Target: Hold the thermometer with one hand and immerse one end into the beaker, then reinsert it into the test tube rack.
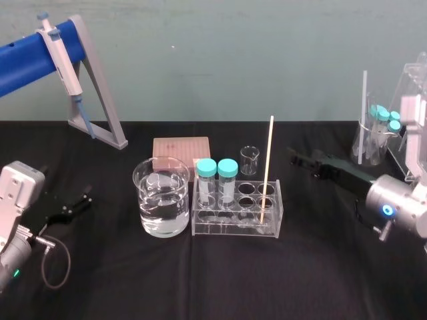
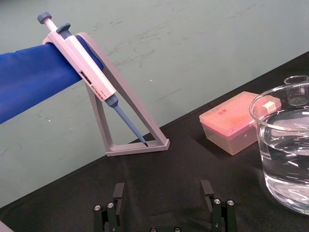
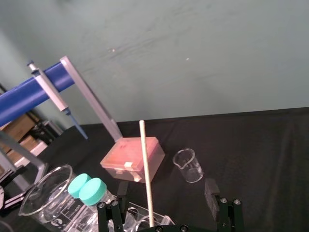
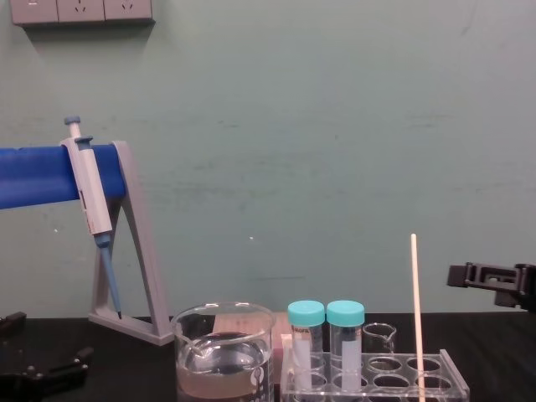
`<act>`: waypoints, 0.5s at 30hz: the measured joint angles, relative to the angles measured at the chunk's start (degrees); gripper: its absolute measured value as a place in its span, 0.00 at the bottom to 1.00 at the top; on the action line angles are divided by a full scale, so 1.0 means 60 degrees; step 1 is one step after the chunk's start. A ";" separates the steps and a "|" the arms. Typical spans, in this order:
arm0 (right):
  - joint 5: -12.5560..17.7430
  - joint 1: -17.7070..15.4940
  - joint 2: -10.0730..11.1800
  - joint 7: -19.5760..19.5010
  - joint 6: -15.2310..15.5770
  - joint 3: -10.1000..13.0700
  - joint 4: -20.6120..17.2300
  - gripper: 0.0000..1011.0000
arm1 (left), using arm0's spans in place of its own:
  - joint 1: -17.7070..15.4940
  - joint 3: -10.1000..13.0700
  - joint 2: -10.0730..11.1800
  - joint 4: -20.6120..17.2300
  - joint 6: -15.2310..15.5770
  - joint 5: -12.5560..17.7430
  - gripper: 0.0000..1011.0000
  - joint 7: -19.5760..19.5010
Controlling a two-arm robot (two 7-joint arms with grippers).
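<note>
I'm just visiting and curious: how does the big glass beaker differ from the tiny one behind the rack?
The big beaker is far wider and taller than the tiny beaker. The big beaker holds liquid; the tiny beaker looks empty. The big beaker stands left of the rack, the tiny beaker behind it. Both are clear glass, upright, and apart from the open left pincer and open right pincer.

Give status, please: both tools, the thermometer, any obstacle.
Left tool open, parked at left. Right tool open, right of thermometer, not touching. Thermometer standing in test tube rack. Two capped tubes between it and beaker.
</note>
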 joint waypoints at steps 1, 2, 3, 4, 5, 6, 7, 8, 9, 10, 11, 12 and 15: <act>0.0011 0.0210 0.0013 0.0098 0.0124 -0.0128 0.0171 0.99 | -0.0001 0.0000 0.0000 0.0000 0.0000 0.0000 0.99 0.0000; 0.0012 0.0310 0.0019 0.0148 0.0184 -0.0198 0.0260 0.99 | 0.0000 0.0000 0.0000 0.0000 0.0000 0.0000 0.99 0.0000; 0.0012 0.0406 0.0021 0.0192 0.0225 -0.0261 0.0329 0.99 | 0.0000 0.0001 0.0000 0.0000 -0.0001 0.0000 0.99 0.0000; 0.0010 0.0482 0.0024 0.0232 0.0263 -0.0312 0.0394 0.99 | 0.0000 0.0000 0.0000 0.0000 0.0000 0.0000 0.99 0.0000; 0.0006 0.0586 0.0025 0.0271 0.0295 -0.0381 0.0478 0.99 | 0.0000 0.0000 0.0000 0.0000 0.0000 0.0000 0.99 0.0000; 0.0001 0.0735 0.0026 0.0327 0.0341 -0.0485 0.0605 0.99 | 0.0000 0.0000 0.0000 0.0000 0.0000 0.0000 0.99 0.0000; -0.0011 0.0821 0.0025 0.0365 0.0358 -0.0558 0.0667 0.99 | 0.0000 0.0000 0.0000 0.0000 0.0000 0.0001 0.99 0.0000; -0.0033 0.0978 0.0010 0.0439 0.0389 -0.0674 0.0797 0.99 | 0.0000 0.0000 0.0000 0.0000 0.0000 0.0000 0.99 0.0000; -0.0036 0.1059 -0.0006 0.0489 0.0403 -0.0732 0.0877 0.99 | 0.0000 0.0000 0.0000 0.0000 0.0000 0.0000 0.99 0.0000; -0.0036 0.1134 -0.0025 0.0545 0.0413 -0.0787 0.0956 0.99 | 0.0001 0.0001 0.0000 0.0000 -0.0001 0.0000 0.99 0.0000; -0.0041 0.1287 -0.0062 0.0646 0.0426 -0.0903 0.1101 0.99 | 0.0001 0.0000 0.0000 0.0000 -0.0001 0.0000 0.99 0.0000; -0.0047 0.1345 -0.0082 0.0679 0.0430 -0.0950 0.1160 0.99 | 0.0001 0.0001 0.0000 0.0000 0.0000 0.0000 0.99 0.0000; -0.0078 0.1647 -0.0185 0.0797 0.0436 -0.1173 0.1491 0.99 | 0.0000 0.0000 0.0000 0.0000 0.0000 0.0000 0.99 0.0000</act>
